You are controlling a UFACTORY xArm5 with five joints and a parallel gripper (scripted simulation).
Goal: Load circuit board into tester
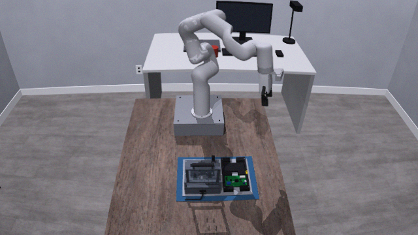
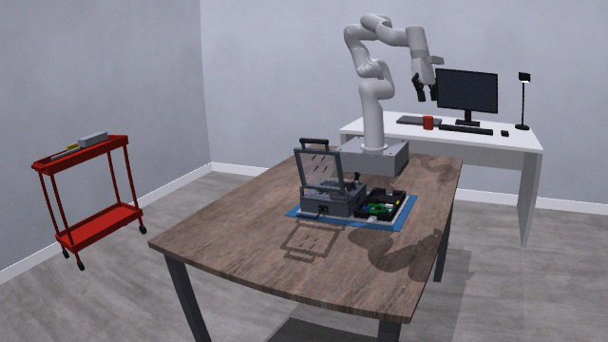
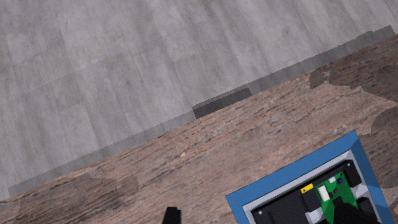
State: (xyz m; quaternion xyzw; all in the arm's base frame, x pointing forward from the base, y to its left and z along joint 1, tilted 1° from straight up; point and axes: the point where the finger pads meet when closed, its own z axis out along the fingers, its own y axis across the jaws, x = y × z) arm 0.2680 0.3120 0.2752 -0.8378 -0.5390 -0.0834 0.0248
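The green circuit board [image 1: 236, 181] [image 2: 378, 209] [image 3: 345, 189] lies component side up in the black tray [image 1: 233, 168] [image 3: 280, 210]. Its white connector [image 1: 242, 176] [image 3: 324, 193] is at the edge facing the tray's dark, bare half. The grey tester [image 1: 202, 188] [image 2: 313, 205] stands beside the tray, its lid [image 2: 340, 172] raised upright. Its two pins cannot be made out. A black post [image 1: 213, 158] [image 2: 357, 176] stands alone at the tester's robot-side corner, near the tray. My gripper [image 1: 267, 98] [image 2: 427, 99] is open and empty, high above and well away from tray and tester.
A blue mat [image 1: 255, 192] [image 2: 399, 227] lies under tester and tray. A yellow piece [image 1: 246, 172] [image 3: 307, 188] sits on the tray's edge. A black cable [image 1: 202, 196] leaves the tester's front. The robot's base [image 1: 199, 128] is behind. A desk with monitor [image 2: 466, 90] stands beyond the table.
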